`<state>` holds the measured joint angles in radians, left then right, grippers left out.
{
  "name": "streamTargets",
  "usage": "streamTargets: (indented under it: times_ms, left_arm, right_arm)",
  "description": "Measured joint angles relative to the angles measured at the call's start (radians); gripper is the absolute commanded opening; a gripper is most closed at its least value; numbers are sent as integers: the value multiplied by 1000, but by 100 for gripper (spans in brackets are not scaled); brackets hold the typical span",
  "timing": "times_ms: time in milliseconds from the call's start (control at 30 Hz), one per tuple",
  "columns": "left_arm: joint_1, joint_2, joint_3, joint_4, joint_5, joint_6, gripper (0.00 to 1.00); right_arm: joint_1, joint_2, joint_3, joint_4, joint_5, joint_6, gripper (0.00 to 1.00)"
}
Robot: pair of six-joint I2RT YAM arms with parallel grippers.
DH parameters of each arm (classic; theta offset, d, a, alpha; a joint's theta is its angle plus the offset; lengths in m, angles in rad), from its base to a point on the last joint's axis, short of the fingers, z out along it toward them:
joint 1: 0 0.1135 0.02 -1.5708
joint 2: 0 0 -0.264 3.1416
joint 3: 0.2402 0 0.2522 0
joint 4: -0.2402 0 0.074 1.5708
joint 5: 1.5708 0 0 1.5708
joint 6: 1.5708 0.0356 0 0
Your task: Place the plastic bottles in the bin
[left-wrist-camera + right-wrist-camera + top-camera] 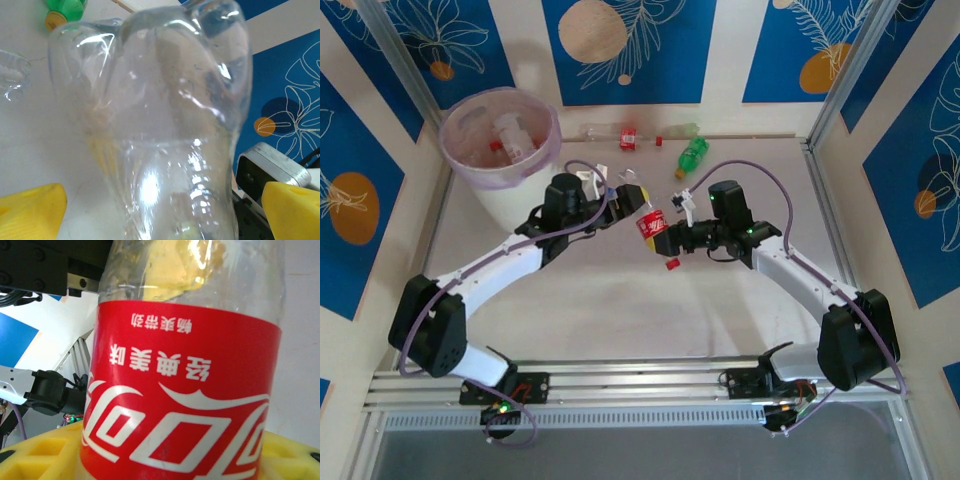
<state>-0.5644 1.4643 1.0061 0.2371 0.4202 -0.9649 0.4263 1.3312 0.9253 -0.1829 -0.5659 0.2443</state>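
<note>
1. We see the right jaws pinching a clear bottle (649, 222) by its red label (180, 400), with yellow fingers (40, 455) against the label's lower edge. The bottle is held above the middle of the counter (620, 310), between the two arms.
2. The left jaws are spread wide. Their yellow fingertips (30, 210) stand on either side of the same bottle's clear end, and we see a gap on both sides.
3. The bin (500, 205) stands at the back left corner, just beside the left arm. A few bottles in the bin (510, 135) lie on its pink liner.
4. Along the back wall lie a clear red-labelled bottle (610, 133), a green bottle (692, 152) and one more pale bottle (675, 133).
5. A small red cap (672, 264) shows just beneath the right jaws. It belongs to the held bottle.
</note>
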Motion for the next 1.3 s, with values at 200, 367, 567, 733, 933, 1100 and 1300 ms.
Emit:
streamTargets:
  times_ms: [200,367,567,733,933,1100,1300]
  left_arm:
    - [-27,30,0,48,-2,-44,92]
    - [-29,33,-3,82,-2,-77,77]
    - [-28,33,-7,97,-13,-91,54]
    - [-29,33,-7,101,-22,-100,42]
    - [-29,34,-7,104,-28,-100,38]
    - [-29,43,-7,97,-29,-100,38]
    - [-29,55,-7,93,-33,-100,36]
  right_arm:
    - [17,0,0,19,1,0,44]
    - [35,0,0,19,1,0,44]
    - [37,0,0,30,6,0,53]
    - [37,0,0,35,11,1,63]
    - [37,0,0,34,26,12,82]
    - [36,-2,0,32,47,12,99]
    - [31,-33,12,-6,68,6,99]
